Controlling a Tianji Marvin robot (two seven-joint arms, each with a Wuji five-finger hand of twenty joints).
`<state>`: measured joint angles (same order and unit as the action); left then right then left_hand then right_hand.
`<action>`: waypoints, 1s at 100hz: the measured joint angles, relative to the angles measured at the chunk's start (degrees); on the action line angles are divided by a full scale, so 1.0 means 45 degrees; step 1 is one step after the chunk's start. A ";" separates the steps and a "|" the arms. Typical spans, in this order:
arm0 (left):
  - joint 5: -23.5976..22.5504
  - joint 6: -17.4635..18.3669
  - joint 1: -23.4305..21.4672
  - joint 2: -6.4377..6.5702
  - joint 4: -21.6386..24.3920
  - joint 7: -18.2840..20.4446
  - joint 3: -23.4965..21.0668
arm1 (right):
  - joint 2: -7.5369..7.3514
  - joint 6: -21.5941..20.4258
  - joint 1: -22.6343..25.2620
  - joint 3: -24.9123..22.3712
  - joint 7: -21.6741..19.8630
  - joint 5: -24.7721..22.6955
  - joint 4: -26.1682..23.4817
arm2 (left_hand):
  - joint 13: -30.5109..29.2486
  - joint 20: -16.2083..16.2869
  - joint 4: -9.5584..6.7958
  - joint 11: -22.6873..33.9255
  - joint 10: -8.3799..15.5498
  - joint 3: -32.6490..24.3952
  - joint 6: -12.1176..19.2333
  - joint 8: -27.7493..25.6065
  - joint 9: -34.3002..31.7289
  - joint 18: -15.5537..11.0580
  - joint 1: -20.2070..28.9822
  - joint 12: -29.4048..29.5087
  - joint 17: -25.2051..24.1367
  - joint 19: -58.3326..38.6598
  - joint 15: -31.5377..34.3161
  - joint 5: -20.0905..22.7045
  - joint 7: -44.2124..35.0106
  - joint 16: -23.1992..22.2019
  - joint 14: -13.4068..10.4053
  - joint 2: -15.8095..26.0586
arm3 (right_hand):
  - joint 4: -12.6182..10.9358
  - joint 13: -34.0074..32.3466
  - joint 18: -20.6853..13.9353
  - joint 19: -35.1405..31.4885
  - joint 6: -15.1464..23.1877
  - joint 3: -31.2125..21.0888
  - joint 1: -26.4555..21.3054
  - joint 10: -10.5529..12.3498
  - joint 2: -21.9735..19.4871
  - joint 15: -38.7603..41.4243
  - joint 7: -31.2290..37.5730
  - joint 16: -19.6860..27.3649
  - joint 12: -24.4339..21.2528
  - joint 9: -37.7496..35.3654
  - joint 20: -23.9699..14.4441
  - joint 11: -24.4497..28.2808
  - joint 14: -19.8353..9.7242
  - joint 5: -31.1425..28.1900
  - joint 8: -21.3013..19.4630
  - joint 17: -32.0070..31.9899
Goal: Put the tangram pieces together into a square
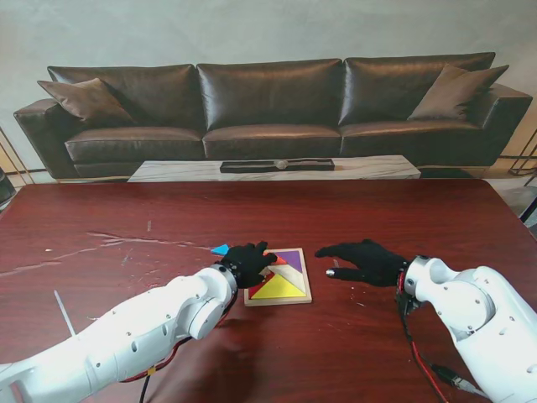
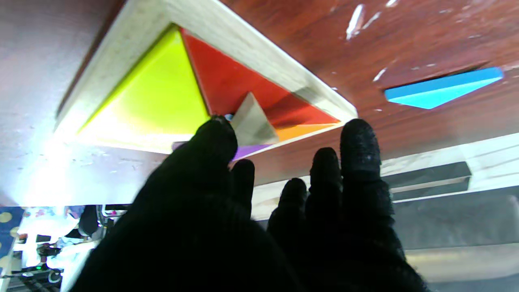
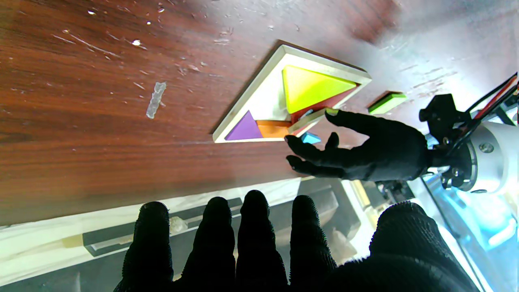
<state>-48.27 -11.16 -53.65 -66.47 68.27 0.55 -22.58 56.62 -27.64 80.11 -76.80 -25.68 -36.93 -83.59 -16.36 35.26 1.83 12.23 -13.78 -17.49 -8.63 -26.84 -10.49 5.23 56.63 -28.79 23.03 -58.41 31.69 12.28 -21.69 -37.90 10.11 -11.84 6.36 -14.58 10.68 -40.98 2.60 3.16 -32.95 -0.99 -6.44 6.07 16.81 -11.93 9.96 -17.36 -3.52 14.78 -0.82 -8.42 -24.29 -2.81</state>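
The tangram sits in its wooden tray (image 1: 295,300) on the table (image 1: 101,218), just in front of my left hand (image 1: 245,262), and I judge the square a good way along but not finished. Going from the big pieces down: the yellow triangle (image 1: 280,289) lies flat in the tray on the side nearer to me, the red triangle (image 2: 227,83) lies flat beside it along the left edge, and the purple triangle (image 1: 291,258) fills the far right corner with an orange piece (image 3: 273,128) next to it. A pale strip of bare tray floor still shows between these, so gaps are left. A small grey piece (image 2: 250,121) stands tilted over the red one, touched by my left fingertip (image 2: 217,132); whether I pinch it or only nudge it, I cannot tell. Two pieces are still outside the tray: a blue one (image 1: 220,249) on the table beyond my left hand, and a green one (image 3: 387,102) beside the tray. My right hand (image 1: 365,260) hovers spread and empty, near the tray's right side.
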 measured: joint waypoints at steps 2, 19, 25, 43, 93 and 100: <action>0.0000 -0.0027 -0.0056 0.0009 0.0020 -0.0006 -0.0104 | 0.0000 0.0001 -0.0006 0.0008 0.0003 0.0004 0.0002 | -0.0003 0.0017 0.0000 0.0000 -0.0001 0.0129 0.0058 0.0000 0.0000 0.0034 -0.0003 -0.0116 0.0003 -0.0016 0.0000 0.0000 0.0000 0.0000 0.0072 0.0075 | 0.0000 0.0000 0.0000 0.0000 0.0000 0.0000 0.0000 0.0000 0.0000 0.0000 0.0000 0.0000 0.0000 0.0000 0.0000 0.0000 0.0000 0.0000 0.0000 0.0000; 0.0258 -0.0517 -0.0284 0.0075 0.0103 -0.0001 -0.0360 | 0.0002 0.0006 -0.0040 0.0054 0.0006 0.0015 0.0007 | -0.1276 0.0154 0.0000 0.1189 -0.0047 0.1117 0.0425 -0.0350 -0.1004 0.0075 0.0362 -0.0352 0.0930 -0.0682 0.0154 0.0000 -0.0070 -0.0059 0.0241 0.0602 | 0.0000 0.0000 0.0000 0.0000 0.0000 0.0000 0.0000 0.0000 0.0000 0.0000 0.0000 0.0000 0.0000 0.0000 0.0000 0.0000 0.0000 0.0000 0.0000 0.0000; 0.0526 -0.0489 -0.0287 0.0086 0.0105 0.0125 -0.0363 | 0.0002 0.0006 -0.0049 0.0067 0.0010 0.0015 0.0008 | -0.1842 0.0240 0.0000 0.1634 -0.0047 0.1143 0.0571 -0.0433 -0.1889 0.0081 0.0368 -0.0434 0.1337 -0.0946 0.0443 0.0000 -0.0085 -0.0176 0.0241 0.0602 | 0.0000 0.0000 0.0000 0.0000 0.0000 0.0000 0.0000 0.0000 0.0000 0.0000 0.0000 0.0000 0.0000 0.0000 0.0000 0.0000 0.0000 0.0000 0.0000 0.0000; 0.1116 -0.0187 -0.0231 -0.0003 -0.0140 0.0191 -0.0327 | 0.0002 0.0006 -0.0055 0.0069 0.0006 -0.0001 0.0006 | -0.3375 0.0290 0.0000 0.3110 0.0358 0.1589 0.0741 -0.0620 -0.3519 0.0134 0.0804 -0.0836 0.2416 -0.1968 0.1250 0.0353 -0.0441 -0.0766 0.0086 0.0603 | 0.0000 0.0000 0.0001 0.0000 0.0000 0.0000 0.0000 0.0000 0.0000 0.0000 0.0000 0.0000 0.0000 0.0000 0.0000 0.0000 0.0000 0.0000 0.0000 0.0000; 0.1304 0.0718 -0.0123 -0.0514 -0.1051 -0.1337 -0.0163 | 0.0004 0.0020 -0.0023 -0.0028 -0.0006 -0.0017 0.0000 | -0.5163 -0.0193 0.0000 0.2252 0.1349 0.1890 0.0721 -0.0689 -0.6953 -0.0348 0.2523 -0.5281 0.3854 -0.2497 0.2554 0.1307 -0.2945 -0.1373 -0.0672 -0.0067 | 0.0000 0.0000 0.0001 0.0000 0.0000 0.0000 0.0000 0.0000 0.0000 0.0000 0.0000 0.0000 0.0000 0.0000 0.0000 0.0000 0.0000 0.0000 0.0000 0.0000; 0.1381 0.0879 -0.0069 -0.0578 -0.1150 -0.1420 -0.0091 | 0.0004 0.0020 -0.0003 -0.0074 -0.0005 -0.0017 0.0000 | -0.5229 -0.0206 0.0000 0.2229 0.1349 0.1890 0.0793 -0.0690 -0.6974 -0.0359 0.2539 -0.5411 0.3903 -0.2498 0.2601 0.1591 -0.3103 -0.1375 -0.0683 -0.0237 | 0.0000 0.0000 0.0001 0.0000 0.0000 0.0000 0.0000 0.0000 0.0000 0.0000 0.0000 0.0000 0.0000 0.0000 0.0000 0.0000 0.0000 0.0000 0.0000 0.0000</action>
<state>-42.05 -7.21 -53.96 -69.07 63.10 -5.84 -22.99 56.64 -27.55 80.10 -77.13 -25.70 -37.01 -83.59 -39.89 34.34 1.83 22.26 -7.71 -8.99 -5.06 -29.95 -41.88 3.61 68.05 -53.14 40.59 -69.65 43.39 19.44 -35.65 -44.09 7.04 -12.91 6.36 -14.58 10.68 -40.98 2.60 3.16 -32.95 -0.99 -6.44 6.07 16.81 -11.93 9.96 -17.36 -3.52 14.78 -0.82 -8.42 -24.29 -2.81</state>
